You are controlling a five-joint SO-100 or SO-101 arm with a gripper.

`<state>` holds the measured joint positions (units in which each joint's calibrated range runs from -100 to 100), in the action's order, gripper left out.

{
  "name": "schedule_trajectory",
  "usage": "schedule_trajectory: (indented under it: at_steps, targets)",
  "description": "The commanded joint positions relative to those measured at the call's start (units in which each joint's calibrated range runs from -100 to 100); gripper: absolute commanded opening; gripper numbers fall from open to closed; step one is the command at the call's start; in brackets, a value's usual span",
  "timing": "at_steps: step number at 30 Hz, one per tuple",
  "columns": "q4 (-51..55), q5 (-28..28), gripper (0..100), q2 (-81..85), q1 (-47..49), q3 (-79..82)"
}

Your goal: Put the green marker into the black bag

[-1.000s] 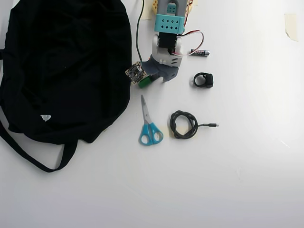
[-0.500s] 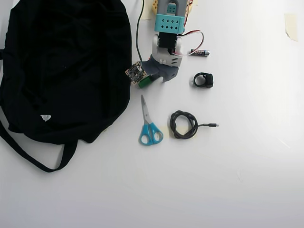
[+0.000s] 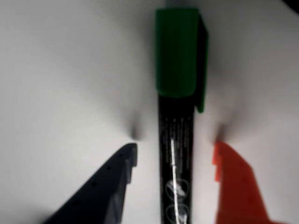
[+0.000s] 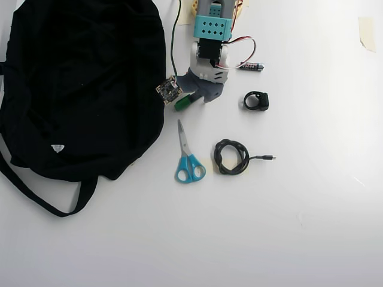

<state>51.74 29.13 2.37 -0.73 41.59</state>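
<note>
on the white tabletop (image 4: 311, 197) in the overhead view, blue-handled scissors (image 4: 188, 156) lie just near of the arm, a coiled black cable (image 4: 232, 156) to their right, a small black ring-shaped clip (image 4: 256, 100) farther right, and a battery (image 4: 251, 66) beside the arm; the black bag (image 4: 78, 84) fills the left side, its edge close to the arm; the green marker (image 3: 176, 116) lies on the tabletop, mostly hidden under the gripper (image 3: 175, 156) from above; in the wrist view its long axis runs up the frame, green cap away from the camera; the jaws stand wide, one each side of the barrel, not touching it.
</note>
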Motion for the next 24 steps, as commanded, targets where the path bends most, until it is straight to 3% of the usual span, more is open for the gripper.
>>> schedule_trajectory:
  at_steps: [1, 24]
  targets:
    - [-0.6, -0.1, 18, -0.4, 0.8, 0.0]
    - [0.3, 0.0, 17, -0.5, 2.8, 1.6]
